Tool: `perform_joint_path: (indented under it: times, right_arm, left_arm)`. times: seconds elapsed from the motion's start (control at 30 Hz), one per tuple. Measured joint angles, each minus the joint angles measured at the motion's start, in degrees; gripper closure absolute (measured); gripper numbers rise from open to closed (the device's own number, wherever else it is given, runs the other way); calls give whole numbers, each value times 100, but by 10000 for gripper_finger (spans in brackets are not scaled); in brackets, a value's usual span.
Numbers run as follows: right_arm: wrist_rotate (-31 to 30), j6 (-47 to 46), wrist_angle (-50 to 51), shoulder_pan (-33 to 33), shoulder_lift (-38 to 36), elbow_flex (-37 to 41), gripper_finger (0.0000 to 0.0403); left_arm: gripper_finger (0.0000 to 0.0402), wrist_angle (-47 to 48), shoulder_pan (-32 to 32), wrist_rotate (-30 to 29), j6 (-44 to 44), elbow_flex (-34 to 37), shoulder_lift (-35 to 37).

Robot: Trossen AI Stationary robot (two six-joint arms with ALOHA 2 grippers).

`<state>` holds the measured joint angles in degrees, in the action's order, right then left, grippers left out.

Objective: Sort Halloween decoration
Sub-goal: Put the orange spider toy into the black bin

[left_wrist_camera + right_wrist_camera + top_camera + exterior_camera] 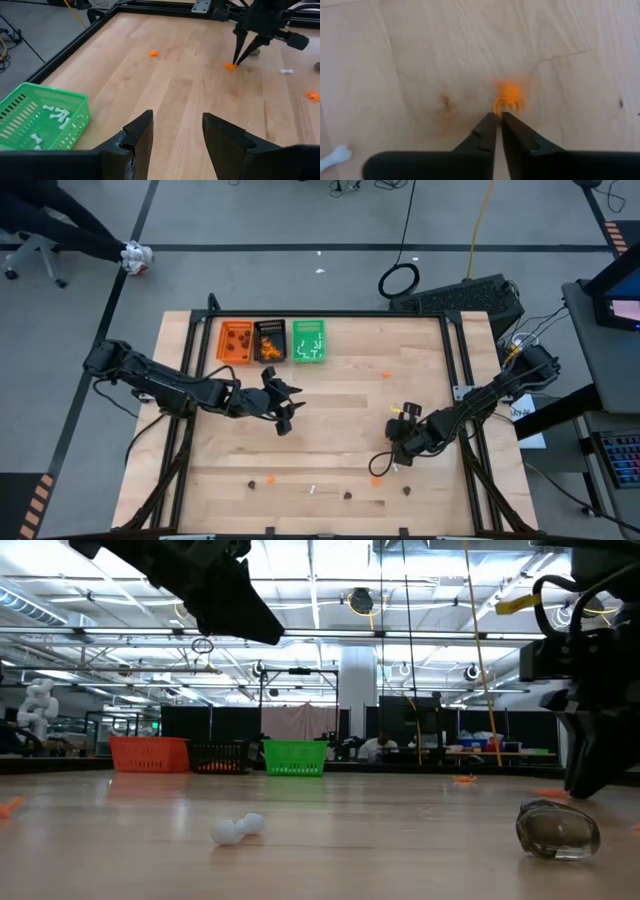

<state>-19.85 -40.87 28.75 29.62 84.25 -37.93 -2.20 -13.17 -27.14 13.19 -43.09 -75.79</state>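
An orange trinket (509, 94) lies on the wooden table, right of its middle. My right gripper (497, 116) points steeply down with its fingers shut at the trinket's near edge; the high view also shows my right gripper (396, 431) there. My left gripper (177, 135) hovers open above the table's middle, nothing between its fingers; from above, my left gripper (287, 408) is in front of the trays. The orange tray (236, 342), black tray (270, 340) and green tray (309, 342) stand in a row at the far left. The green tray (45, 120) holds white sticks. My right gripper has its two fingertips (490, 122) together on the legs at the orange trinket's near edge (501, 106). The fingers come from above, slanting down. The trinket's body rests on the table just beyond the tips. How much of it sits between the fingers does not show.
Loose trinkets lie along the near edge: a dark one (252, 479), two orange ones (270, 477), a white stick (312, 489) and two dark ones (348, 495), (408, 491). Another orange one (386, 374) lies farther back. A black frame (455, 350) borders the table.
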Motion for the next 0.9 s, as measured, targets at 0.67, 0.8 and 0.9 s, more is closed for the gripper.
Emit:
perform_joint_path:
  times: [0.67, 0.8, 0.9]
  right_arm:
    - [-589, 424, -539, -59, -295, 15, 387]
    - [-447, 116, -253, -163, -426, 7, 344]
    - [-262, 14, 64, -265, -409, 9, 300]
  left_arm:
    - [231, 4, -350, -18, 9, 0, 0]
    - [231, -50, -387, -39, 20, 0, 0]
    - [231, -71, -385, -53, 22, 0, 0]
